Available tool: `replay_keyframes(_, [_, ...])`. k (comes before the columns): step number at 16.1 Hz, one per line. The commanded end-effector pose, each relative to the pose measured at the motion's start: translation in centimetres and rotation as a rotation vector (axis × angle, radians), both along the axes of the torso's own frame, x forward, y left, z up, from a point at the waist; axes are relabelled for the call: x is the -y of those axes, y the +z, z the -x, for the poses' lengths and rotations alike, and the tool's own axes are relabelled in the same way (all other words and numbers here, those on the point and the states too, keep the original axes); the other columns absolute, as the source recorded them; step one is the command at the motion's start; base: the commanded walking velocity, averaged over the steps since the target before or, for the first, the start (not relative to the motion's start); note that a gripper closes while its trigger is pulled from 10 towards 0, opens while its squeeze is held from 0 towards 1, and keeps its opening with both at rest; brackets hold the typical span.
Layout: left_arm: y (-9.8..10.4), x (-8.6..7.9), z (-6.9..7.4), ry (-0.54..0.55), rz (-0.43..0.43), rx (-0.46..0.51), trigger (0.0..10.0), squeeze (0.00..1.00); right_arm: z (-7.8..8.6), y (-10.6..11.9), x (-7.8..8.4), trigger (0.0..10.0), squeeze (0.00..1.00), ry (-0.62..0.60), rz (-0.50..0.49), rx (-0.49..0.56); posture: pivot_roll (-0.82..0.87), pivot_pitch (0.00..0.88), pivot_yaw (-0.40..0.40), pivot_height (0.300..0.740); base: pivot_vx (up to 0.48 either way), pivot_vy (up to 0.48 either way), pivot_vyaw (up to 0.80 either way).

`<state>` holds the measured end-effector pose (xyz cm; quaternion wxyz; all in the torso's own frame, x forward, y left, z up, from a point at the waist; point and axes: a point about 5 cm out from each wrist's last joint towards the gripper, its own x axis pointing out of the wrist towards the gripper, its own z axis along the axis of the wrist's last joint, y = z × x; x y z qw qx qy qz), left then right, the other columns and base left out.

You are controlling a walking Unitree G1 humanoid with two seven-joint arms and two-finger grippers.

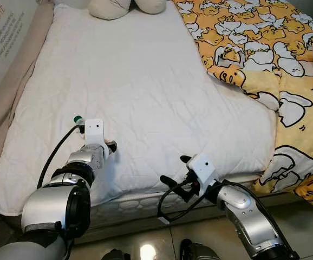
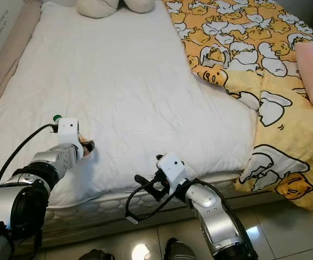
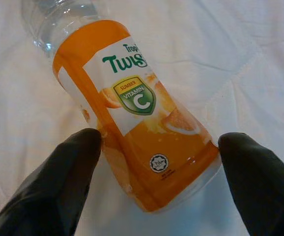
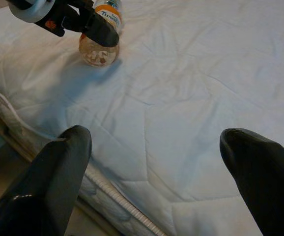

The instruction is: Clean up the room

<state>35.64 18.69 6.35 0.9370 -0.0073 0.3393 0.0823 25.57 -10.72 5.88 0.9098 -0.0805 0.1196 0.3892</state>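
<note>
Step in hand: pickup of the bottle (image 3: 137, 123), which lies on the bed (image 1: 145, 81) near its left front edge. Left tool (image 3: 159, 196) is set wide astride it, not yet closed. Right tool (image 4: 156, 162) hangs wide by the bed's front edge. Next: fingers to be closed, bottle lifted w/o slipping.

The orange bottle (image 3: 132, 113) loses its cap end past the left wrist view's edge.
</note>
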Motion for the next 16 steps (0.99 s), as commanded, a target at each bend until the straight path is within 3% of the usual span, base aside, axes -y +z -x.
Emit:
replay_keyframes(1, [-0.5, -0.2, 0.4, -0.019, -0.027, -0.019, 0.0, 0.00, 0.0, 0.3, 0.0, 10.0, 0.00, -0.014, -0.015, 0.001, -0.16, 0.088, 0.056, 0.740, 0.000, 0.000, 0.00])
replay_keyframes(7, [-0.5, -0.4, 0.4, -0.012, -0.008, -0.006, 0.0, 0.00, 0.0, 0.3, -0.2, 10.0, 0.00, -0.023, -0.022, -0.006, -0.16, 0.094, 0.053, 0.740, 0.000, 0.000, 0.00])
replay_keyframes(11, [1.2, -0.6, -0.7, -0.029, -0.010, 0.079, 0.0, 0.00, -0.6, 1.3, -0.1, 10.0, 0.00, -0.059, -0.090, -0.013, -0.15, 0.099, 0.042, 0.740, 0.000, 0.000, 0.00])
replay_keyframes(16, [4.6, -1.6, -2.5, -0.063, -0.002, 0.268, 0.0, 0.00, -1.2, 1.8, 0.1, 10.0, 0.00, -0.079, -0.117, -0.012, -0.13, 0.089, 0.028, 0.740, 0.000, 0.000, 0.00])
